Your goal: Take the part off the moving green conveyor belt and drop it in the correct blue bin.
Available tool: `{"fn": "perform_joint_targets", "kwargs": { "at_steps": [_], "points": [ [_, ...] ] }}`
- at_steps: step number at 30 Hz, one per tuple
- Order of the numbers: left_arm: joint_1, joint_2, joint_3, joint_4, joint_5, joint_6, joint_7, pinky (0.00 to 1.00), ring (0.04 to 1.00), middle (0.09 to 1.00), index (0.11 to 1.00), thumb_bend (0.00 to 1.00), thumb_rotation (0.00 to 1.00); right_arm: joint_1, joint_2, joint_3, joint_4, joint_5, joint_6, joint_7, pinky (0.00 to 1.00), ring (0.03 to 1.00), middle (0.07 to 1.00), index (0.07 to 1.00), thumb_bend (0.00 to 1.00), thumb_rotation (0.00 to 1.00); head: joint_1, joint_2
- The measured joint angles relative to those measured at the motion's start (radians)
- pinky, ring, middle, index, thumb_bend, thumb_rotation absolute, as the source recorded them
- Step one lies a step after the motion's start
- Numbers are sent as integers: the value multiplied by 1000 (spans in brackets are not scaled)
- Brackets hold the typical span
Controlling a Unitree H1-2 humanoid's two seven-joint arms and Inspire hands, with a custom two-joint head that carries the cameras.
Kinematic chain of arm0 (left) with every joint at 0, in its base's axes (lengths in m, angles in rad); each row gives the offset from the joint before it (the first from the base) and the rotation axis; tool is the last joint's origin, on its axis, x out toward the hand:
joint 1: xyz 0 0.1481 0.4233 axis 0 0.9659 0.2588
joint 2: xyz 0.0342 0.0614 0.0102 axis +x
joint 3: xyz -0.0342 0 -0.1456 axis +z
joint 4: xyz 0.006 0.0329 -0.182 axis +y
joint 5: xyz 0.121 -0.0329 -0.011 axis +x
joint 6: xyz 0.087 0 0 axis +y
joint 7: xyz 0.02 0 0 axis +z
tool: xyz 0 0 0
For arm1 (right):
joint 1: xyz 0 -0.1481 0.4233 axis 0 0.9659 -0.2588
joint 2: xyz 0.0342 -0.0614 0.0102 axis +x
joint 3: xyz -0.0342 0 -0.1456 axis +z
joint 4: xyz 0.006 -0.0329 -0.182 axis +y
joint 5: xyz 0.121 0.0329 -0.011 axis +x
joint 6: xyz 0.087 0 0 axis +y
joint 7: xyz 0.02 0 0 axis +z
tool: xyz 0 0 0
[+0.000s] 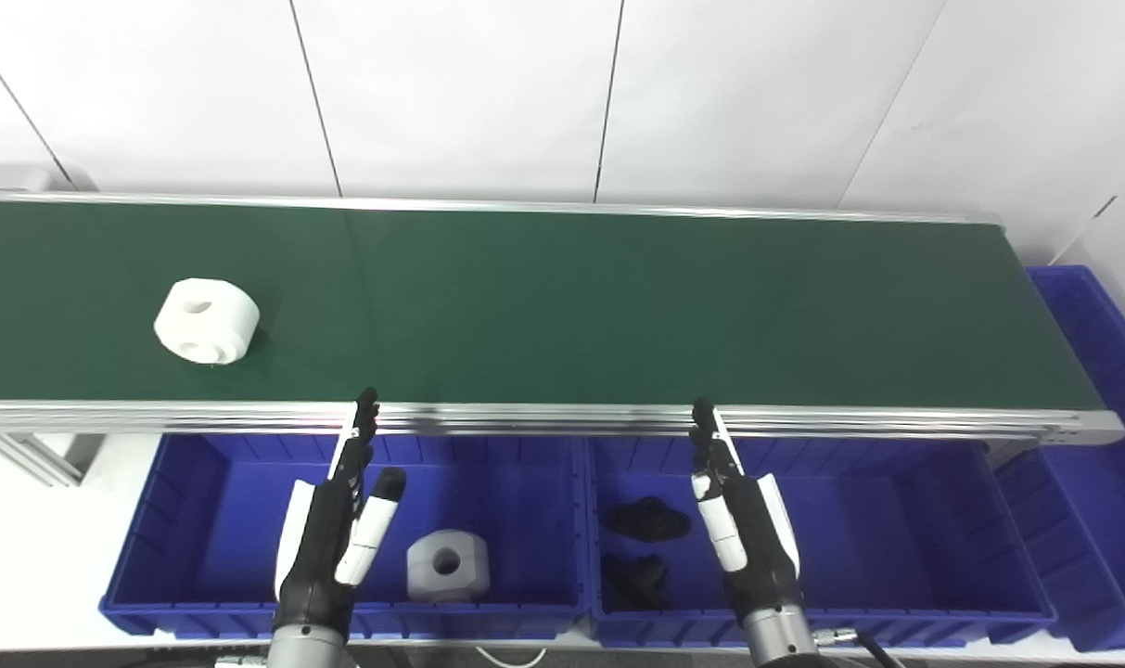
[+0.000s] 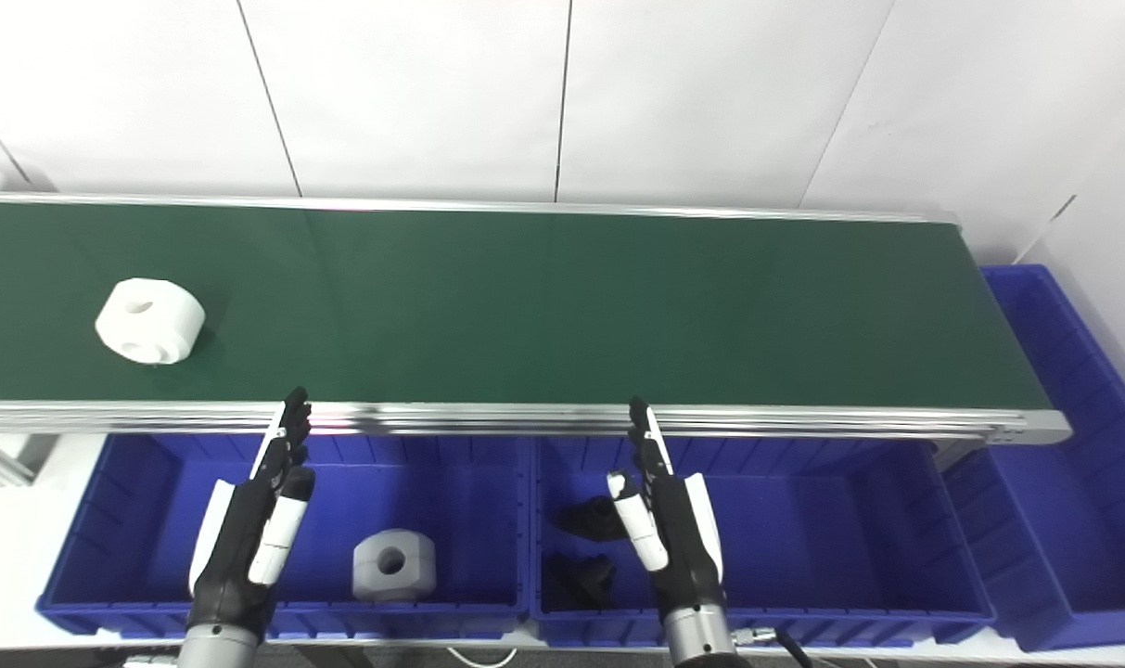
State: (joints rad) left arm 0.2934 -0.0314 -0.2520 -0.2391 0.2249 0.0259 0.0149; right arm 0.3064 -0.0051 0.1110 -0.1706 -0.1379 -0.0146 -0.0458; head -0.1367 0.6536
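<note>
We see a long green conveyor belt (image 1: 618,306) with silver rails running left to right across our view. On it, near the left end, rests one white round part (image 1: 206,320) with a hole in its top. Nothing else lies on it.

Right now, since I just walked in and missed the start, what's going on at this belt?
A white part lies on the green conveyor belt, toward its left end, and nothing is touching it. Both hands, left hand and right hand, hover open and empty over the blue bins. The left bin already holds a similar white part; the right bin holds black parts.
</note>
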Motion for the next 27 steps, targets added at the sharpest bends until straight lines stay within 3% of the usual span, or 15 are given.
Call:
{"fn": "perform_joint_targets", "kwargs": {
  "at_steps": [1, 2, 4, 6, 7, 9, 17, 27],
  "points": [
    [0, 0, -4, 13, 0, -10, 0, 1000, 1000, 1000, 1000, 616, 1000, 1, -4, -2, 11, 3, -13, 0, 989, 995, 1000, 1000, 914, 1000, 40, -30],
    [2, -1, -9, 23, 0, -13, 0, 1000, 1000, 1000, 1000, 624, 1000, 1, -10, -4, 30, 9, -37, 0, 989, 998, 1000, 1000, 917, 1000, 40, -31],
    [6, -8, -12, 44, 0, -21, 5, 1000, 1000, 1000, 1000, 642, 989, 5, -22, -11, 57, 23, -62, 8, 982, 1000, 1000, 1000, 892, 1000, 115, -98],
    [10, -23, -14, 76, 2, -25, 12, 1000, 1000, 1000, 1000, 637, 968, 6, -42, -19, 99, 40, -112, 17, 976, 1000, 1000, 1000, 872, 1000, 115, -98],
    [11, -30, -17, 86, 3, -25, 13, 996, 1000, 1000, 1000, 626, 954, 5, -52, -24, 119, 46, -130, 19, 973, 1000, 1000, 1000, 868, 1000, 153, -138],
    [12, -40, -26, 108, 13, -47, 19, 997, 1000, 1000, 1000, 587, 924, 5, -69, -35, 156, 54, -164, 23, 983, 1000, 1000, 1000, 858, 1000, 172, -158],
    [5, -61, -29, 160, 48, -129, 57, 1000, 1000, 1000, 1000, 546, 887, 1, -87, -51, 202, 64, -209, 32, 1000, 1000, 1000, 1000, 880, 1000, 213, -186],
    [1, -61, -30, 182, 77, -158, 66, 983, 1000, 1000, 1000, 507, 792, -7, -98, -58, 214, 65, -214, 36, 1000, 1000, 1000, 1000, 845, 1000, 258, -180]
  ]
}}
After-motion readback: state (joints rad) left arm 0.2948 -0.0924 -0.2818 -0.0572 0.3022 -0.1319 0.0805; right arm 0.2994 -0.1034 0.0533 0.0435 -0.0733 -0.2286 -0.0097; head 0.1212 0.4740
